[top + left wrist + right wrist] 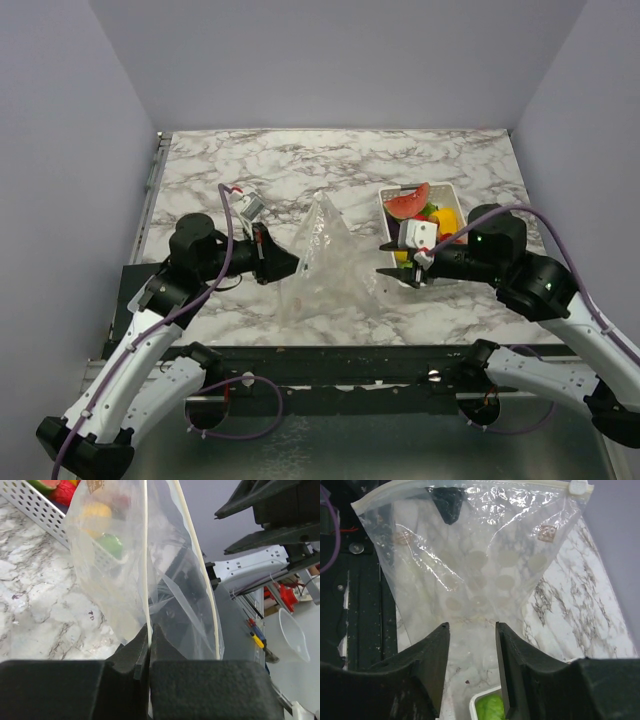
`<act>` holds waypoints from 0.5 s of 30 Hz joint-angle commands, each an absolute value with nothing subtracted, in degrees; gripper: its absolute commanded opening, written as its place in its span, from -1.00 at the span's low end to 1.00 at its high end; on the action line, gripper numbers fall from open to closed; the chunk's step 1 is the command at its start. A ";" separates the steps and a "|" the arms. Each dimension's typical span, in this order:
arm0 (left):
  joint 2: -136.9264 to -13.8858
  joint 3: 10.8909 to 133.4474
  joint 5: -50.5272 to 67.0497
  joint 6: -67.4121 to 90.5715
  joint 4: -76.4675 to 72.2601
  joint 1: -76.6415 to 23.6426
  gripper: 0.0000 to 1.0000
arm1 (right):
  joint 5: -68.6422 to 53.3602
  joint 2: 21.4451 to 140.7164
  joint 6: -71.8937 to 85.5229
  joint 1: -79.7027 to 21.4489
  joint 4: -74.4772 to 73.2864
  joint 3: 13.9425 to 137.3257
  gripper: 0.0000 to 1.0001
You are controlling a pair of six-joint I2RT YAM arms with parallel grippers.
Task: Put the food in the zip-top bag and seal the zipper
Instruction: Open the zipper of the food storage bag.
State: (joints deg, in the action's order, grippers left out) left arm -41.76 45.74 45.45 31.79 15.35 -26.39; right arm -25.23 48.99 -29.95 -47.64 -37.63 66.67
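Three plain lilac walls [340,60] enclose the marble-patterned table [300,165]. The left gripper [288,265] pinches the zip-top bag [325,270] at its edge. The right gripper [392,262], jaws spread, hangs by the white basket [445,186].

Nothing legible, perhaps print on bag [470,580]

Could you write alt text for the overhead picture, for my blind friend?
A clear zip-top bag hangs above a marble table, pinched at its left edge by the left gripper. The right gripper hangs open beside a white basket of food.
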 commanded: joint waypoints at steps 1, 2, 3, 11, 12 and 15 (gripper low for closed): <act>-42.87 48.54 39.37 30.01 17.32 -26.63 -1.00 | -18.50 48.69 -24.24 -47.99 -33.85 66.32 -0.03; -43.26 48.83 38.52 30.00 17.78 -26.63 -1.00 | -17.67 49.10 -23.16 -47.99 -33.74 66.74 -0.02; -43.61 49.17 37.51 29.93 18.17 -26.63 -1.00 | -17.06 49.40 -21.71 -47.99 -33.64 67.12 -0.02; -46.90 56.11 25.64 25.14 26.63 -26.63 -1.00 | -5.03 53.32 -5.54 -47.99 -30.33 69.53 0.25; -47.31 57.02 23.83 24.38 28.31 -26.65 -1.00 | -5.77 54.14 -4.58 -47.99 -30.32 70.05 0.26; -48.49 59.38 19.18 22.85 31.09 -26.63 -1.00 | -6.22 56.88 -1.85 -47.99 -30.27 72.01 0.26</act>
